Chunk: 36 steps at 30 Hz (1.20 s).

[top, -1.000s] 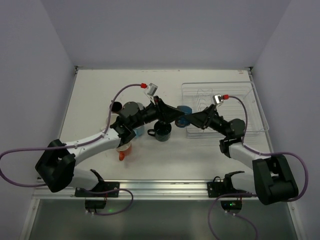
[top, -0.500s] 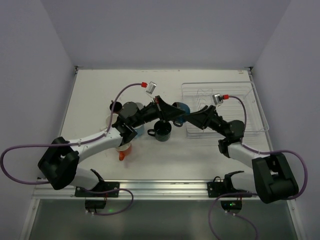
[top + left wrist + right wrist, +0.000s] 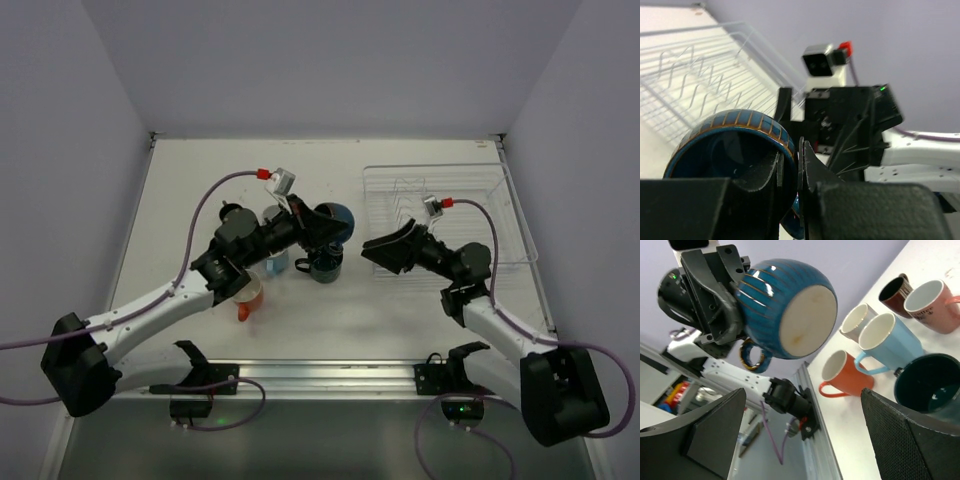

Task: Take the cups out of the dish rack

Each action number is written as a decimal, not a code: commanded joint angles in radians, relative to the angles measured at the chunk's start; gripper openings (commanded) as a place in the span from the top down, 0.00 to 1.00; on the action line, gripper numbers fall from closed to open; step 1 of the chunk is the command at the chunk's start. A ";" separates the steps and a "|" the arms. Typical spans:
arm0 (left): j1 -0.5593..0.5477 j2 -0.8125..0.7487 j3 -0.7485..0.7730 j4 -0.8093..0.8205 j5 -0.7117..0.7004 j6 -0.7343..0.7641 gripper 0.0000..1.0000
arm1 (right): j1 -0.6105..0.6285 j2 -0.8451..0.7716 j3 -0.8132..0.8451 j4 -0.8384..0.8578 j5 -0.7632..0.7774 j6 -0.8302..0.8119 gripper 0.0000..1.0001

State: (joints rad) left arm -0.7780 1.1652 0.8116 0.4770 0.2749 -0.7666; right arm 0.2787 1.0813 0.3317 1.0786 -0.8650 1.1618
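White wire dish rack (image 3: 470, 200) sits at the right, and no cup shows in it. Left of it the unloaded cups stand grouped on the table (image 3: 200, 180), among them the teal cup (image 3: 325, 266), light blue cup (image 3: 886, 340) and orange cup (image 3: 842, 371). Above this group the left gripper (image 3: 790, 165) pinches the dark blue cup (image 3: 336, 217) by its rim, one finger inside, probably to set it down there. The right gripper (image 3: 378, 252) hangs spread and empty beside the rack.

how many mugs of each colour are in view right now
dark blue striped mug: 1
dark brown mug: 1
pink mug: 1
white mug: 1
light blue mug: 1
orange mug: 1
dark teal mug: 1
total: 7
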 commanded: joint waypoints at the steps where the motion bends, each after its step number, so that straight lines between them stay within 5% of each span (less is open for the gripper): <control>1: -0.044 -0.077 0.028 -0.249 -0.055 0.182 1.00 | 0.001 -0.119 -0.010 -0.199 -0.011 -0.152 0.01; 5: -0.112 -0.188 -0.012 -0.516 -0.189 0.250 1.00 | 0.001 -0.273 0.056 -0.660 0.128 -0.412 0.01; 12: -0.153 -0.289 -0.098 -0.778 -0.269 0.240 1.00 | 0.001 -0.408 0.119 -0.876 0.293 -0.531 0.01; 36: -0.291 -0.009 -0.319 -0.495 -0.520 0.197 1.00 | 0.001 -0.483 0.141 -0.973 0.379 -0.593 0.01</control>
State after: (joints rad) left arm -1.0561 1.1564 0.4892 -0.1383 -0.1654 -0.5583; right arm 0.2794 0.6064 0.4236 0.1173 -0.5098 0.5919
